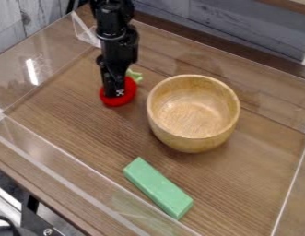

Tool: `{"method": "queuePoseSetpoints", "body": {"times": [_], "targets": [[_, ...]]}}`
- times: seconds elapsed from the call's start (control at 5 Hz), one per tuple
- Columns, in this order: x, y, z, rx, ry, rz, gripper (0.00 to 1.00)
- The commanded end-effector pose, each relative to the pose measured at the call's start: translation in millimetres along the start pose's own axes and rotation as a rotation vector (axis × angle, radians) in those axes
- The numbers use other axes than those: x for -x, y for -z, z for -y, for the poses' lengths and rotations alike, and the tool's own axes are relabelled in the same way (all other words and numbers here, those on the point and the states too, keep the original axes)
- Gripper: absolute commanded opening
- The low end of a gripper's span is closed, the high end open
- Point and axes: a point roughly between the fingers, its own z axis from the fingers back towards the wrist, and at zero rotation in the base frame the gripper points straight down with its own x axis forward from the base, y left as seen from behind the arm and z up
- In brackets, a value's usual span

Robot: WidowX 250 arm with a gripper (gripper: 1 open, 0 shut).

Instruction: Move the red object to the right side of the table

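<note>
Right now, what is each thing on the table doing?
gripper: pointing straight down, jaws closed around the red object.
red object: in the gripper, left of the wooden bowl, lifted slightly.
wooden bowl: upright, empty.
green block: lying flat near the front wall.
table: wood-grain, bordered by clear walls.

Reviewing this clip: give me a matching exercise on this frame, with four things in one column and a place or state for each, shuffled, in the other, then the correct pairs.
Things:
1. red object
2. wooden bowl
3. green block
4. hand

Places or states:
A. lying flat near the front wall of the table
B. pointing straight down from above
C. empty, standing upright right of the arm
D. directly under the black fingers, left of centre

Pairs: 1-D, 2-C, 3-A, 4-B
</note>
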Motion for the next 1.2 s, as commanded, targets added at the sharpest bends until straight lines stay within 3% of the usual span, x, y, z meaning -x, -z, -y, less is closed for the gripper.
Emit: {"method": "queuePoseSetpoints", "body": {"times": [0.0, 0.2, 0.4, 0.6, 1.0], "targets": [[-5.6, -26.4, 4, -0.055, 0.016, 0.030, 0.00], [-9.7, -47.3, 10, -0.091, 0.017, 0.047, 0.00], [-26.1, -77.7, 33, -0.129, -0.034, 0.068, 0.00], [-50.7, -86.5, 74, -0.122, -0.062, 0.090, 0.00], [-95.0, -61.8, 148, -0.090, 0.031, 0.122, 0.00]]}}
